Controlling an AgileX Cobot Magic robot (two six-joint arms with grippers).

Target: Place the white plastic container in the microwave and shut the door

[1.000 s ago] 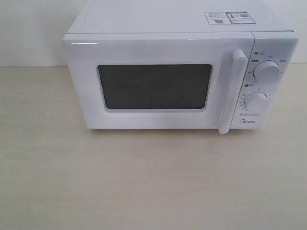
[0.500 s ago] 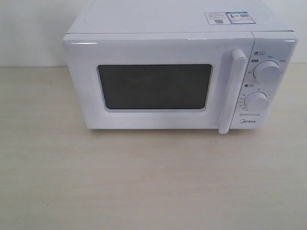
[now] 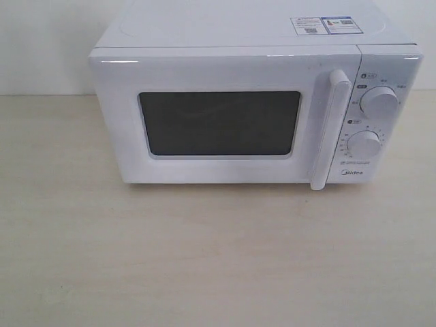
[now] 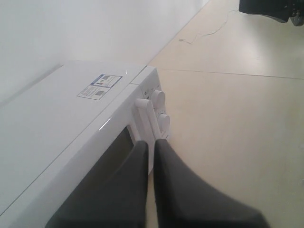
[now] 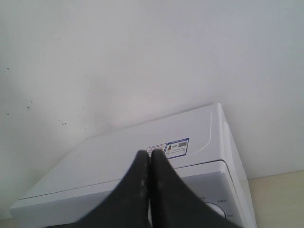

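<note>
The white microwave (image 3: pixel 238 41) stands at the back of the table with its door (image 3: pixel 225 163) shut flat against the front. The dark window and long vertical handle (image 3: pixel 328 129) face the exterior camera. No white plastic container shows in any view. Neither arm appears in the exterior view. My left gripper (image 4: pixel 151 143) is shut and empty, off to the microwave's (image 4: pixel 57 118) left front, looking along the door toward the handle (image 4: pixel 147 116). My right gripper (image 5: pixel 150 154) is shut and empty, held in front of the microwave's (image 5: pixel 118 156) top right corner.
Two round dials (image 3: pixel 379 102) sit on the microwave's right panel, and stickers (image 3: pixel 325 25) lie on its top. A pale wooden tabletop (image 3: pixel 218 259) stretches in front. A white wall stands behind. The dark object (image 4: pixel 270 8) in the left wrist view is part of my right arm, held in the air.
</note>
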